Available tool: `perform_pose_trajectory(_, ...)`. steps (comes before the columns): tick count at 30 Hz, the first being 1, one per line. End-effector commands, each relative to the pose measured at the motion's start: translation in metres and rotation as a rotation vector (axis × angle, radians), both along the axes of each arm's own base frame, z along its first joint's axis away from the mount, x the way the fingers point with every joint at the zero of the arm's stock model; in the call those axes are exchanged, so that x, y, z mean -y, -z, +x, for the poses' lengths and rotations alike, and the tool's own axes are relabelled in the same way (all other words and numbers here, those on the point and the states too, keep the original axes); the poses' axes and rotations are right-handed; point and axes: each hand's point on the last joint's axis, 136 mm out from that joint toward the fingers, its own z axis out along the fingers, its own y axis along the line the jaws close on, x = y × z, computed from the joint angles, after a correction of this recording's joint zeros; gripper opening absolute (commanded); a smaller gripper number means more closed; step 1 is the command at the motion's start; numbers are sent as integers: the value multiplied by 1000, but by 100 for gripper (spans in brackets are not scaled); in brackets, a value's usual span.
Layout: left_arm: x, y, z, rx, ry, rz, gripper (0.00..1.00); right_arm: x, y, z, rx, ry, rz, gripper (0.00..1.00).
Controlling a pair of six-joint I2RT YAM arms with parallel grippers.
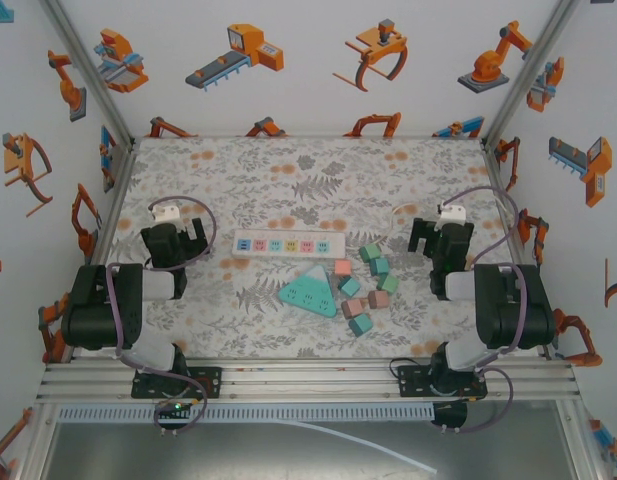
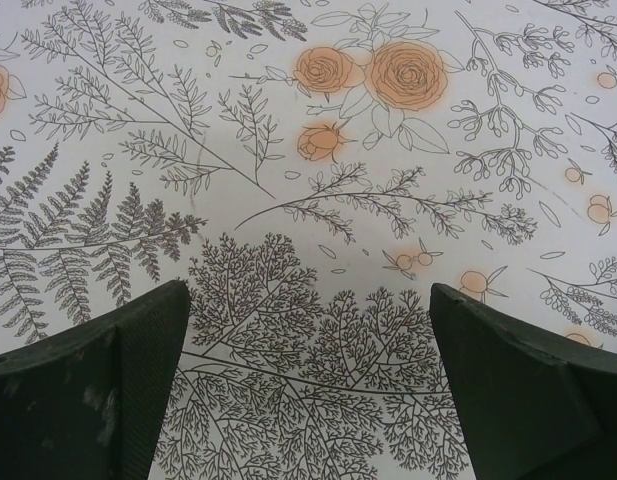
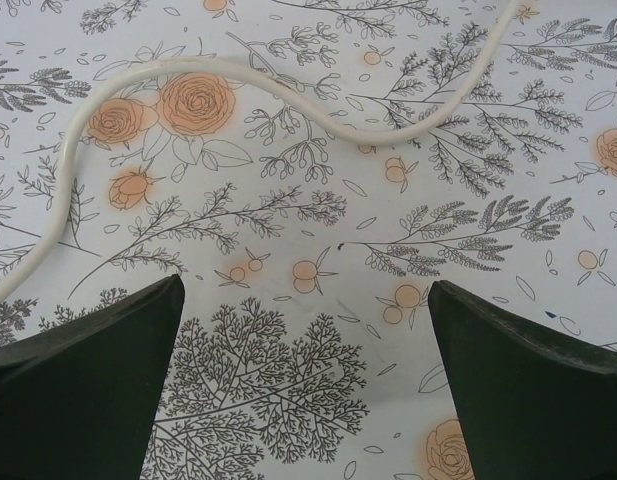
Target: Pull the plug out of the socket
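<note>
Left end effector and right end effector are hanging wide open, empty; teal plug is looking light, rigid, side-pinchable.

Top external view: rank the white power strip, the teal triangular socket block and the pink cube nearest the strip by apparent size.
1. white power strip, longest by far
2. teal triangular socket block, shorter but deeper
3. pink cube, clearly smallest
All sit equally far from the camera, so the order holds.
</note>
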Motion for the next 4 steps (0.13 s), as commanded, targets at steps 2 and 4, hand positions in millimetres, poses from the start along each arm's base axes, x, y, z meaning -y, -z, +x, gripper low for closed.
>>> perform_pose_trajectory(2,-1,-14,7,41,9,8,97,-3,-9,1,44,-17,-13,99)
perform_pose_trajectory(4,0,-15,7,42,10,6,97,-3,-9,-2,57,-16,-13,99)
